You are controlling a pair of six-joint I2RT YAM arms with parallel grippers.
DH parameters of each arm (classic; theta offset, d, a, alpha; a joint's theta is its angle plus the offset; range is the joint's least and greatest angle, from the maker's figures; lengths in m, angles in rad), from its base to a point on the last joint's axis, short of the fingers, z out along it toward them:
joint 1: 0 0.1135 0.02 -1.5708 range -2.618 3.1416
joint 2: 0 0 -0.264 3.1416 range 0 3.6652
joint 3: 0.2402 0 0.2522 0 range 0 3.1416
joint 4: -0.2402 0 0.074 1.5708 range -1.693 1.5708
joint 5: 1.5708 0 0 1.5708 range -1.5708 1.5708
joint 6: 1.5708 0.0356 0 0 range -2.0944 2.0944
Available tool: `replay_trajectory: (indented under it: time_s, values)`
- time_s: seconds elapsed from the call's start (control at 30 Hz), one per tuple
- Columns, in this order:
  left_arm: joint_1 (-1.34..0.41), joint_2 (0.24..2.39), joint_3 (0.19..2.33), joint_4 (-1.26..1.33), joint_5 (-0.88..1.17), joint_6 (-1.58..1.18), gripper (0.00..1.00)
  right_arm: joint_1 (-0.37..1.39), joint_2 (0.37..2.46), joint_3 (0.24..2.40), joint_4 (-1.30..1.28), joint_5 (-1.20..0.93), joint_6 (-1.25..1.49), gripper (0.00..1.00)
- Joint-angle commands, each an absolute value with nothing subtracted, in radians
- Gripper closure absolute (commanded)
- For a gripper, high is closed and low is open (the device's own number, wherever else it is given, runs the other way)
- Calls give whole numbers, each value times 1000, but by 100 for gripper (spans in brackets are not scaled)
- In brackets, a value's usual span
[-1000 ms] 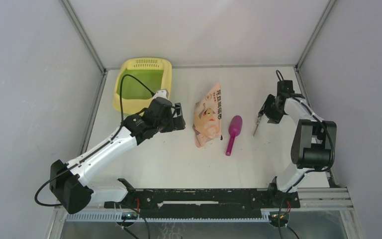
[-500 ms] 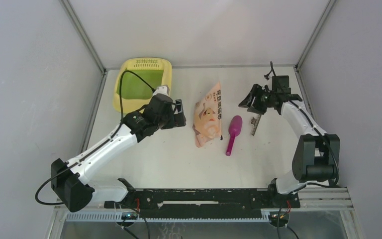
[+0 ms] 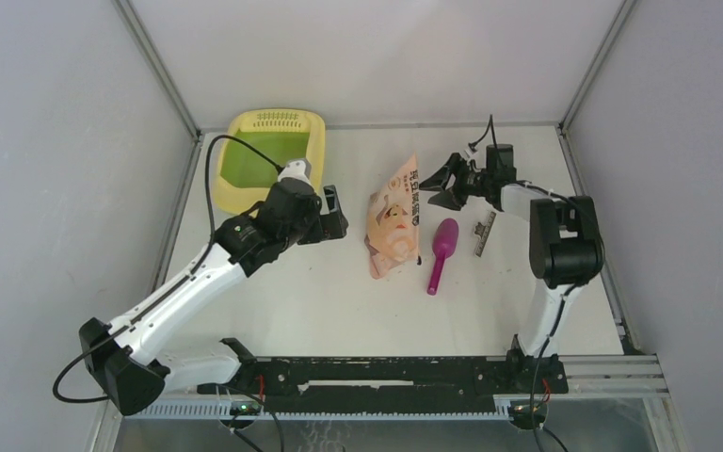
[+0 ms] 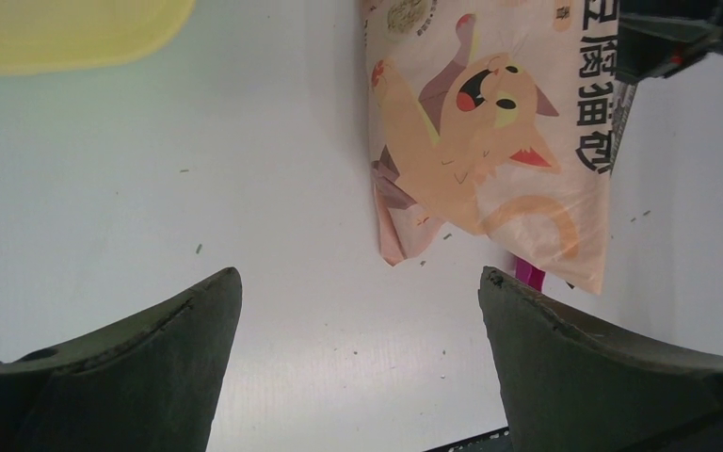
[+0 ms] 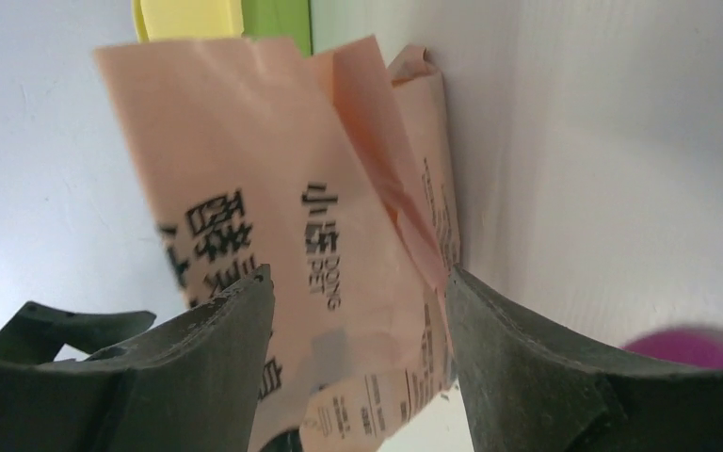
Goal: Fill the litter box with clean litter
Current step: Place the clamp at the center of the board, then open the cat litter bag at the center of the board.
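Note:
The pale yellow litter box (image 3: 313,130) with its green floor sits at the back left, and nothing is seen on that floor. A peach-pink printed bag (image 3: 393,221) sits mid-table. The clean litter is hidden; only a few dark specks dot the table. My right gripper (image 3: 430,185) is open at the bag's far top corner, and in the right wrist view the bag (image 5: 273,217) fills the gap between the fingers (image 5: 359,271). My left gripper (image 3: 337,215) hovers wide open left of the bag (image 4: 490,141), with only bare table between its fingers (image 4: 358,275).
A magenta scoop (image 3: 442,252) lies just right of the bag, bowl away from me. A small grey metal piece (image 3: 482,234) rests right of the scoop. A corner of the yellow box (image 4: 66,33) shows in the left wrist view. Grey walls close in on three sides.
My right arm has swung left from the table's right side to the bag's top and its jaws have widened, leaving the grey metal piece on the table. The left arm shifted slightly.

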State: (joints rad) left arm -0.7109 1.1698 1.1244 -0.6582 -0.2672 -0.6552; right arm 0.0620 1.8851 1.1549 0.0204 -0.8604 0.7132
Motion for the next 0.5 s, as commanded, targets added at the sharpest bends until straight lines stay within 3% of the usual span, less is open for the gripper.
replay_trajectory:
  time_s: [0.0,0.47]
  values:
    - [-713,1133,1210,-662,-278,-643,0,103,1976,1231,190,-932,821,26]
    - [-711,1148,1211,-670,-279,-634,0,179,2050,1237,418,-1075,964,26]
